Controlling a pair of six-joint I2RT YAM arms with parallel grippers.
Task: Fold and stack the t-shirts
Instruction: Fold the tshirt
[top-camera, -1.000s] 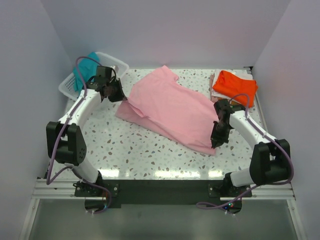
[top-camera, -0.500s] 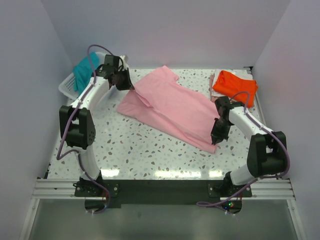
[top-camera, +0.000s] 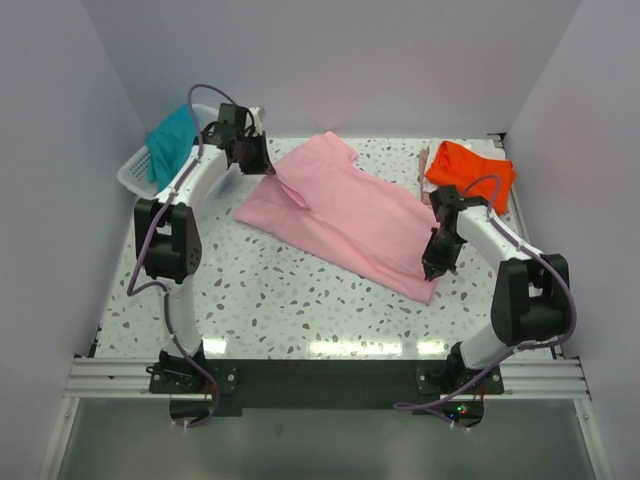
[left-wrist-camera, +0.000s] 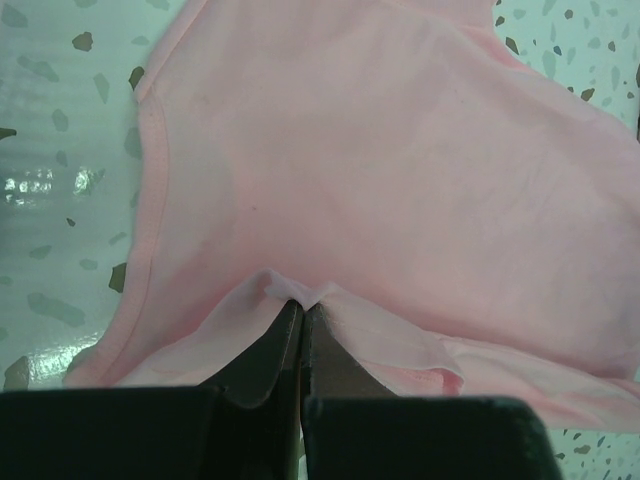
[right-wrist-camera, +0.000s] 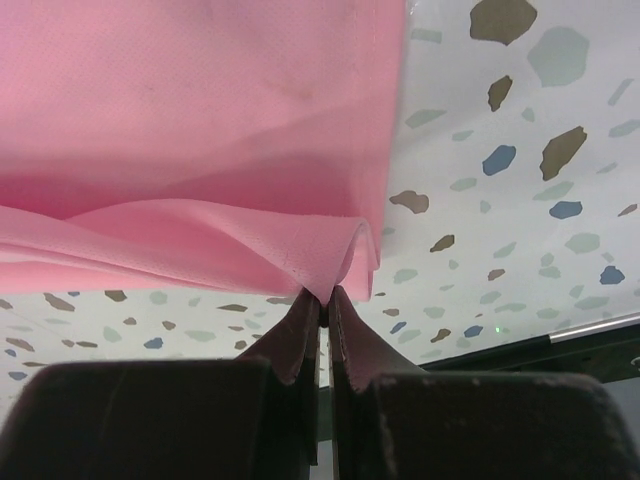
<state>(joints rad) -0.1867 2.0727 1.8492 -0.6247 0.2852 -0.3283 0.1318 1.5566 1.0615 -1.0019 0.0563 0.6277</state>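
— Shirts are asked after first: where is each one found?

— The light pink t-shirt (top-camera: 345, 215) is spread slantwise over the middle of the speckled table (top-camera: 260, 290), from the far left toward the right edge. The bright orange t-shirt (top-camera: 470, 170) is laid in a folded heap at the far right corner, well apart from the teal t-shirt (top-camera: 170, 135), which is draped over the white lattice basket (top-camera: 135, 178) at the far left corner.

— And how are the jaws set?

— The left gripper (left-wrist-camera: 300, 312) is closed to a thin slit, and a small ridge of the pink shirt's edge is pinched between its fingers at the cloth's far left end. The right gripper (right-wrist-camera: 325, 295) is pressed together in the same way on a puckered bit of hem at the shirt's near right corner.

— Is the cloth lifted there?

— At the right pinch the hem is seen raised off the table, with layers sagging behind it. At the left pinch the edge is lifted too.
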